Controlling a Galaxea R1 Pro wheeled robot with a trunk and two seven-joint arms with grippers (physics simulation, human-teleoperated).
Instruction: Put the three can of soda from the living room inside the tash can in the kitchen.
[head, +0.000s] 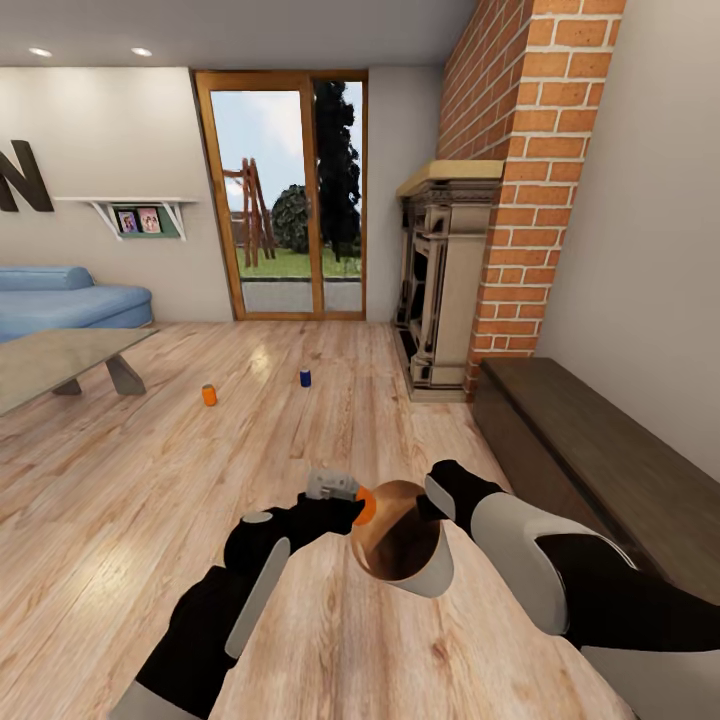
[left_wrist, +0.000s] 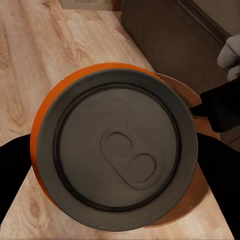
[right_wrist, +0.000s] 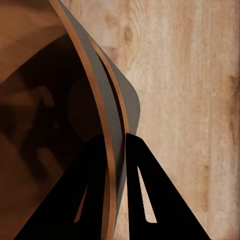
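My left gripper (head: 352, 510) is shut on an orange soda can (head: 366, 506), held right at the rim of the trash can (head: 400, 545). The bin is tilted, its tan inside facing the camera, off the floor. My right gripper (head: 434, 497) is shut on its rim. In the left wrist view the can's grey top (left_wrist: 117, 150) sits between my black fingers (left_wrist: 220, 170), with the bin's rim (left_wrist: 182, 92) just behind. In the right wrist view the bin's wall (right_wrist: 107, 115) runs between my fingers (right_wrist: 145, 190). A second orange can (head: 209, 395) and a blue can (head: 305, 377) stand on the floor ahead.
A low grey table (head: 50, 360) and blue sofa (head: 60, 300) are at the left. The pale fireplace (head: 440, 280) and brick chimney (head: 520, 150) stand ahead on the right, and a dark low bench (head: 600, 450) runs along the right wall. Glass doors (head: 285, 200) are at the back.
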